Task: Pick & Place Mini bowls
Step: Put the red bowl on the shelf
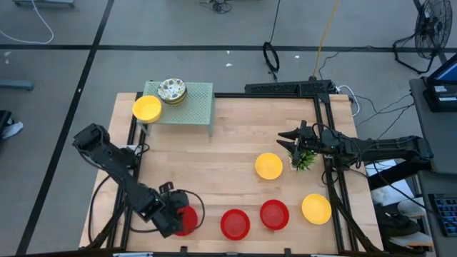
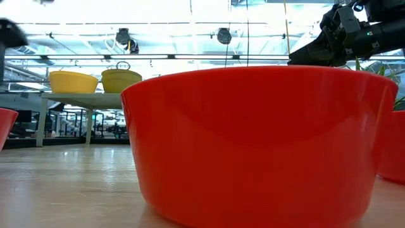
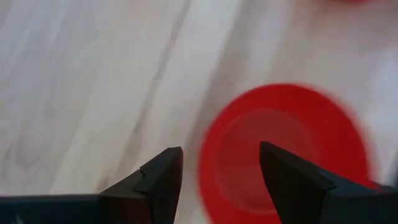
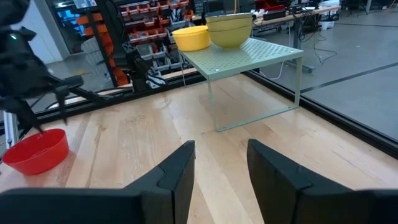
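Three red mini bowls stand in a row by the table's near edge: one, one, and the leftmost, half hidden under my left gripper. In the left wrist view that gripper is open above this red bowl, with one finger outside its rim and the other over its inside. Two yellow bowls stand on the right half. A yellow bowl and a stack topped by a speckled white bowl rest on the green shelf. My right gripper waits open by the plant.
A small green plant stands just under the right arm, by the table's right edge. The perforated green shelf fills the far left corner on thin legs. Bare wood lies across the table's middle. A red bowl blocks most of the low view.
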